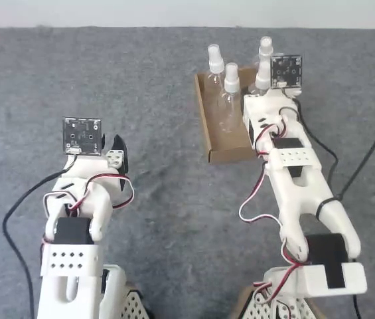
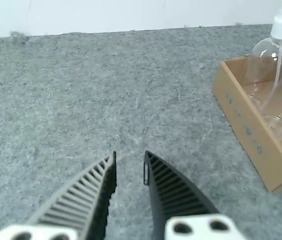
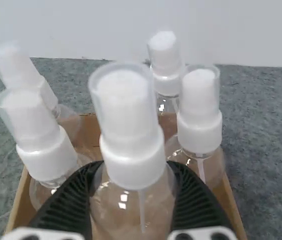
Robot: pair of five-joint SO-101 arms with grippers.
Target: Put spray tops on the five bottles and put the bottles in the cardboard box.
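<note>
Nearest the lens, the right hand (image 3: 132,172) is seen clamped round the clear body of the held bottle (image 3: 131,207), one dark finger on each side.

Largest of all, the grey felt tabletop (image 1: 141,80) carries everything. On its far right side the cardboard box (image 1: 204,119) is set, open at the top, and the right arm is stretched out over it. The left hand (image 2: 130,155) is parked above bare felt well apart from the box, released and empty.

Inside the box four other bottles (image 3: 198,125) are stood upright, crowded close about the held one. A white spray top (image 3: 128,125) is fitted on the held bottle, and the others are capped likewise.

The last placing is judged to be the step in hand. Whether the base is already seated on the box floor cannot be told. The bottle is best kept upright and lowered straight down into the gap, so that the neighbours just beside it are not knocked over. The grip should be released only once the base is felt to rest. The fingers should be opened no wider than needed and lifted straight up, since the surrounding tops are easily caught.
</note>
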